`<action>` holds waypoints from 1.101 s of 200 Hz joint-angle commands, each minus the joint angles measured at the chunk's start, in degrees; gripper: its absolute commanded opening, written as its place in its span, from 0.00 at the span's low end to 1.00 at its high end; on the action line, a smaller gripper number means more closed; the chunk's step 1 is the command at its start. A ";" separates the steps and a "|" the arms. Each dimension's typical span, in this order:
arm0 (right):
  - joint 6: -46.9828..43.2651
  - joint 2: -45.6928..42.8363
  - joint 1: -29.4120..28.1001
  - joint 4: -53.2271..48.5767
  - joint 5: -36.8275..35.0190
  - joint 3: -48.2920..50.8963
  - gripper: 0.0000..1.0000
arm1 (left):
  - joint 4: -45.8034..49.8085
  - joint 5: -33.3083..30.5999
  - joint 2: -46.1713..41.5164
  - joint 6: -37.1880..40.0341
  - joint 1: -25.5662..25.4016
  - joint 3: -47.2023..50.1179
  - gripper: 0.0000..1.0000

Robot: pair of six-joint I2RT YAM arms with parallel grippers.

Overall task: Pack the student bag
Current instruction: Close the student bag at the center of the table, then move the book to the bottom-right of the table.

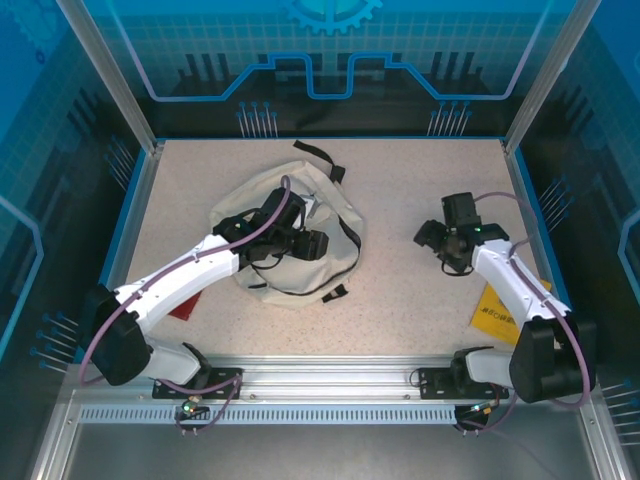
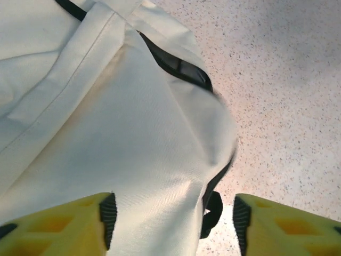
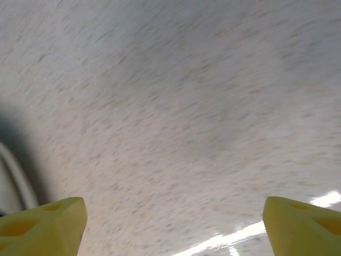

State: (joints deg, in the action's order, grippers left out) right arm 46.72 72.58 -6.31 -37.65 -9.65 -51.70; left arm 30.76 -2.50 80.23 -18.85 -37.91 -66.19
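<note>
You see the worktop [image 1: 400,200] bright and evenly lit from above, with soft shadows. Your right wrist picture is smeared with blur, with white glare and one dark shadow.

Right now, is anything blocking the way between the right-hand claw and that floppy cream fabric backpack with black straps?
Nothing visible does. Only bare speckled tabletop lies between the open right gripper and the cream fabric backpack to its left. The left gripper is over the backpack itself, outside that gap.
</note>
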 commanded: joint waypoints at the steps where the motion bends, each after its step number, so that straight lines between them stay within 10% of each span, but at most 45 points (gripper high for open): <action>1: -6.12 -0.26 5.72 -9.01 -6.90 -2.26 0.95 | 0.64 1.76 -0.07 -2.03 0.35 -0.59 0.75; 78: -11.29 2.63 27.63 -4.59 4.10 6.22 1.00 | 1.14 -0.75 -1.01 -3.38 0.26 -1.74 0.99; 220: -10.85 12.15 29.20 2.13 17.59 10.19 0.98 | 0.53 2.89 1.46 -6.16 0.35 -3.50 0.99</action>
State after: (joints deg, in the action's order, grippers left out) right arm 35.90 81.65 22.46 -39.48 -2.79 -43.51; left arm 31.18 -2.04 80.44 -23.51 -37.91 -68.01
